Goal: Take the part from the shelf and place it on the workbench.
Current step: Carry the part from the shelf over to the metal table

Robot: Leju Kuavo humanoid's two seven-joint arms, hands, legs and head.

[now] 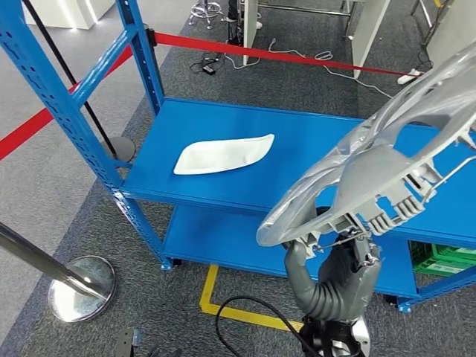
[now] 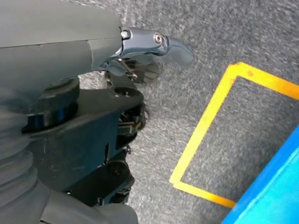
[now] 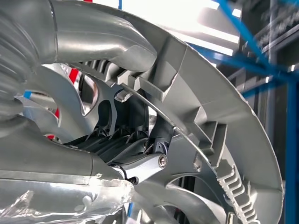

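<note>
Now right hand gripping grey part, long axis slanting up-right

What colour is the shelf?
Bright blue: the shelf shows best in the head view.

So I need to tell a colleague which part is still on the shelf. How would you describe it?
Look at the blue shelf, upper level, towards its left end. The white curved part lies flat there alone, pale and smooth, unlike the big grey ribbed part gripped by the right robot hand.
</note>
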